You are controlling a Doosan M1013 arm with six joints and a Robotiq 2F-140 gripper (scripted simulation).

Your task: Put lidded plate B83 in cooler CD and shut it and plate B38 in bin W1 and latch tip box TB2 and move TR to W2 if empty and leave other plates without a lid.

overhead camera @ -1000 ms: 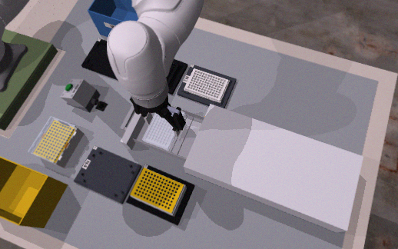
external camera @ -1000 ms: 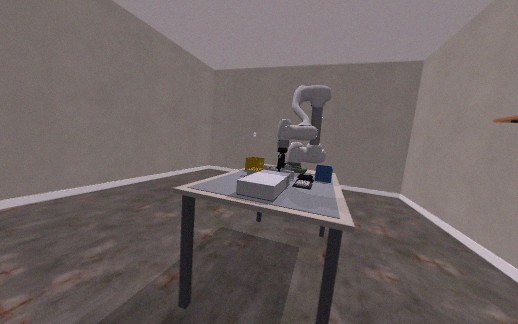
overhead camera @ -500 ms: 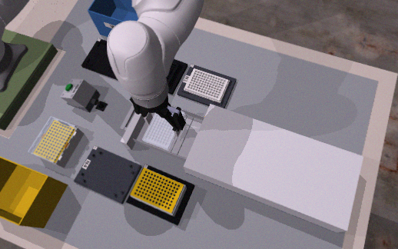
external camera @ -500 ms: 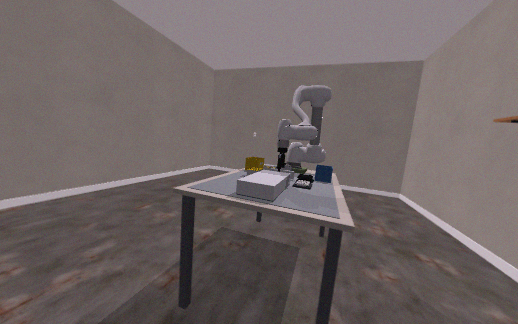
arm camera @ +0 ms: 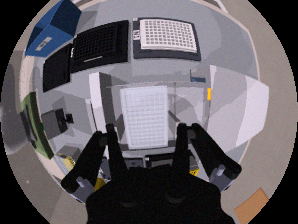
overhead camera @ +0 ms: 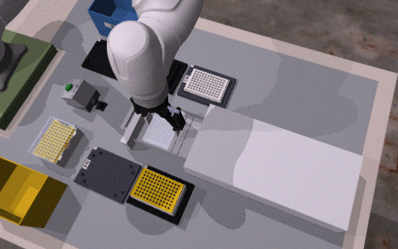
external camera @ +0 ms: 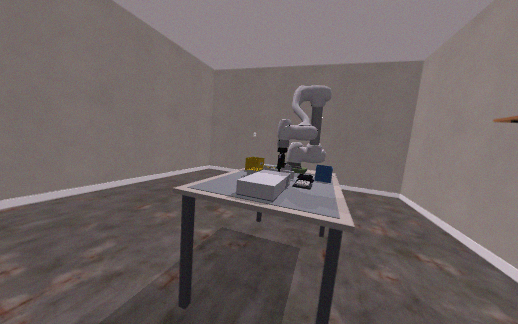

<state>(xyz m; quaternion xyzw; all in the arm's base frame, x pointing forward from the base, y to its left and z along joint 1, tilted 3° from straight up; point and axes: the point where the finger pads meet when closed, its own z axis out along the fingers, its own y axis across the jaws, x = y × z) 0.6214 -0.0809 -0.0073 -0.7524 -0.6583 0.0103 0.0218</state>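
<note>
My gripper (overhead camera: 163, 115) is open over the clear assay plate (overhead camera: 158, 132), its fingers clear of both long sides. The plate is flat in the open cooler drawer (overhead camera: 135, 132), long side across the drawer. I cannot tell whether it touches the drawer floor. In the wrist view the clear plate (arm camera: 143, 116) lies between my two fingers, with the drawer ribs around it. The white assay plate (overhead camera: 206, 84) sits in its dark nest beyond the drawer and also shows in the wrist view (arm camera: 168, 32). The cooler housing (overhead camera: 273, 169) stretches to the right.
The tip box (overhead camera: 55, 142) with a yellow insert stands on the mat at the left. The yellow tip rack (overhead camera: 157, 190) sits in a black nest at the front, beside an empty grey nest (overhead camera: 107, 173). The yellow bin (overhead camera: 23, 196), blue bin (overhead camera: 111, 13) and green DONE key (overhead camera: 69, 87) stand at the left.
</note>
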